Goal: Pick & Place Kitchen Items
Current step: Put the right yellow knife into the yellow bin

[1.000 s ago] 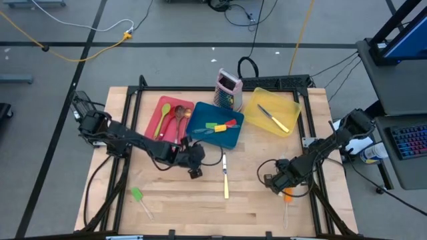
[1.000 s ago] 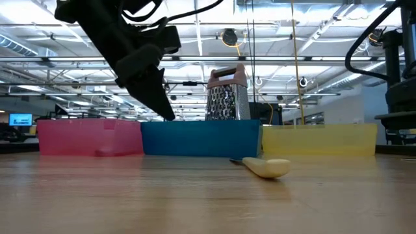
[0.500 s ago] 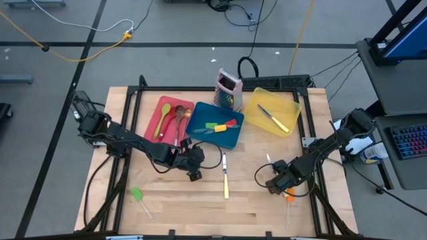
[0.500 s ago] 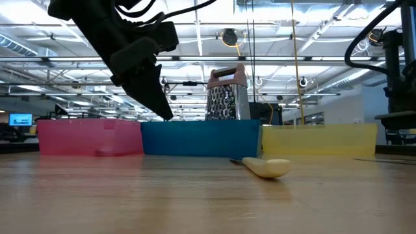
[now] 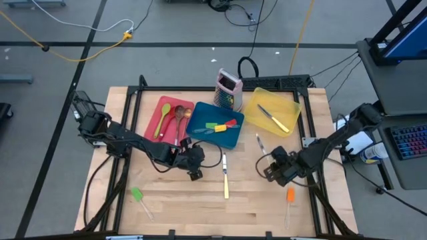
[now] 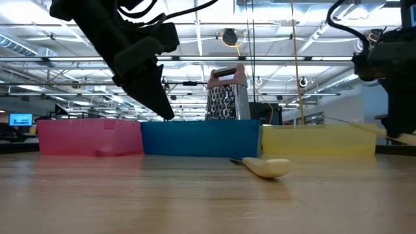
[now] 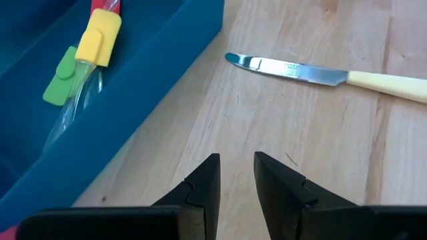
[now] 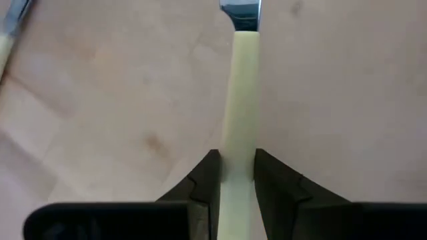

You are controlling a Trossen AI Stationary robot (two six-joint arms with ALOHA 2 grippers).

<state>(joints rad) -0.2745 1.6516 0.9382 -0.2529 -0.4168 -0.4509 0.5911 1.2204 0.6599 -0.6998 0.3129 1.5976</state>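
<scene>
My right gripper (image 5: pixel 273 162) hangs over the table's right half, shut on a pale-handled metal cutlery piece (image 5: pixel 261 144). My left gripper (image 5: pixel 194 173) hovers just off the blue tray's (image 5: pixel 227 139) near edge, empty, with its fingers a narrow gap apart (image 7: pixel 237 160). A pale-handled knife (image 5: pixel 225 177) lies flat on the wood beside it. An orange spatula (image 5: pixel 289 199) lies near the right gripper, and a green spatula (image 5: pixel 138 197) lies near the left front. Yellow, green and red spatulas (image 5: pixel 217 126) lie in the blue tray. My right gripper pinches the cutlery piece by its pale handle (image 8: pixel 238 143) between the two fingers. The handle runs forward along the fingers, and the metal end (image 8: pixel 240 10) sticks out beyond them. The piece is lifted clear of the table and slants in the low view (image 6: pixel 403 136).
A red tray (image 5: pixel 155 110) holds spoons. A yellow tray (image 5: pixel 257 99) holds a knife (image 5: pixel 273 119). The metal grater (image 5: pixel 228 89) stands behind the blue tray. Bare wood lies along the near edge between the two loose spatulas.
My right gripper has moved up and toward the far edge, away from the orange spatula, carrying the pale-handled cutlery piece, which is now lifted off the table. The arm has come into the low view on the right.
</scene>
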